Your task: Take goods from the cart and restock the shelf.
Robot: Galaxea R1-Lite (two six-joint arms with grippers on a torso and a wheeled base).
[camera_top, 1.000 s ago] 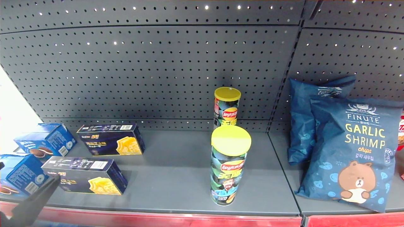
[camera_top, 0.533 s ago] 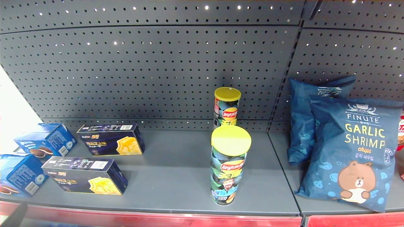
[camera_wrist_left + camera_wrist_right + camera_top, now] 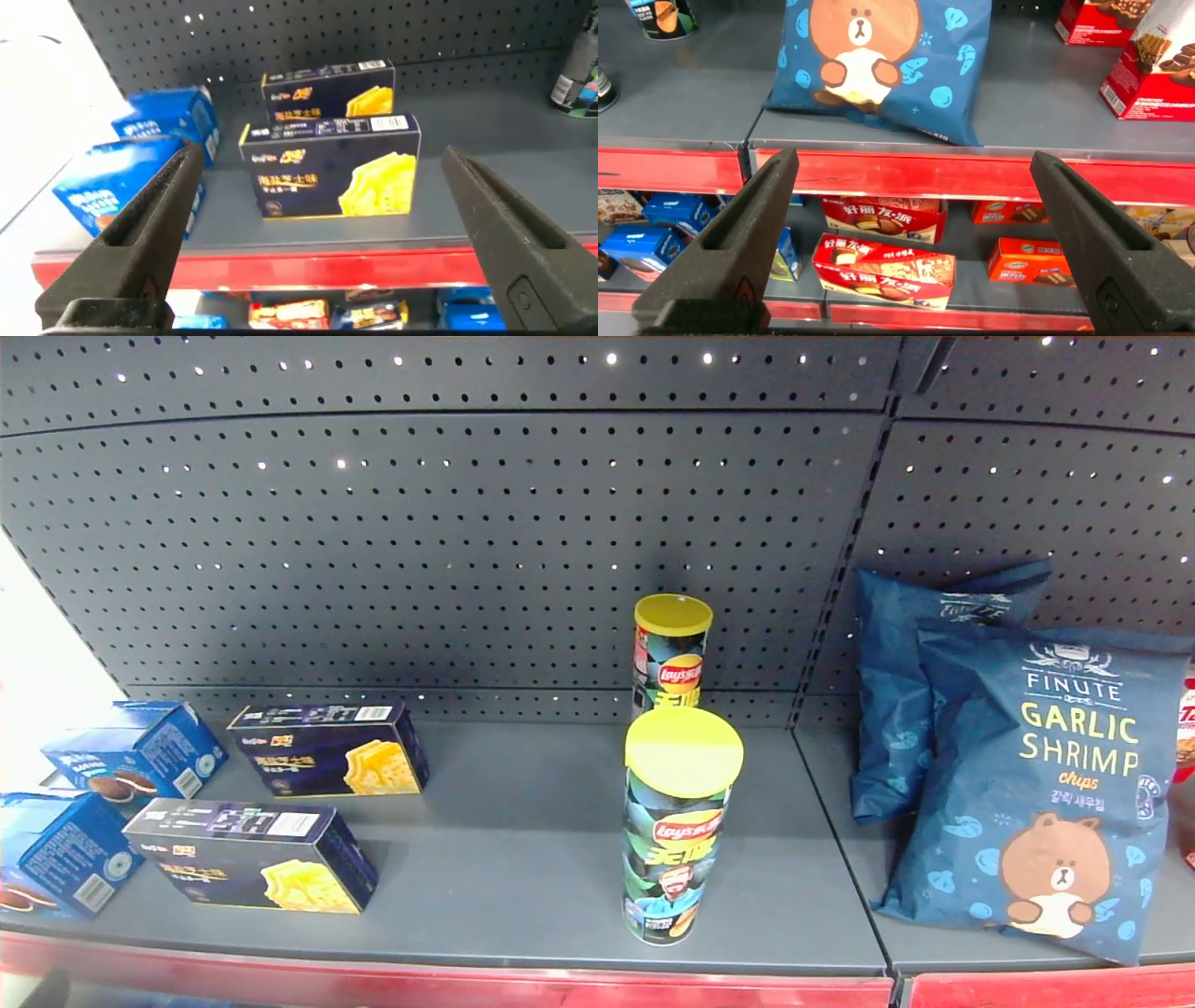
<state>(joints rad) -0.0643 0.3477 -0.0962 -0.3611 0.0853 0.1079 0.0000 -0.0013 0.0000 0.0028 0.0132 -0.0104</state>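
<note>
1. On the grey shelf point(image 3: 523, 821), near its middle, two yellow-lidded chip cans stand upright, one behind the other. The near can point(image 3: 674, 831) is close to the red front edge point(image 3: 467, 982), and the far can point(image 3: 670, 653) stands by the pegboard back wall point(image 3: 420, 569).
2. To their left lie two dark cracker boxes, the near box point(image 3: 252, 854) and the far box point(image 3: 331, 749), apart from each other.
3. Farther left, two blue cookie boxes point(image 3: 135, 751) sit at the shelf's left end.
4. In the right bay, the bear bag point(image 3: 1036, 784) of shrimp chips leans in front of a second bag point(image 3: 910, 681) and overlaps it.
5. The left claw point(image 3: 322, 157) hangs in front of the red edge, facing the cracker boxes. Its fingers are spread wide and hold nothing.
6. The right claw point(image 3: 915, 161) hangs before the red edge, just near of the bear bag. It is also spread wide and empty. Beyond it, red snack boxes point(image 3: 887, 266) lie on a lower shelf point(image 3: 976, 285).
</note>
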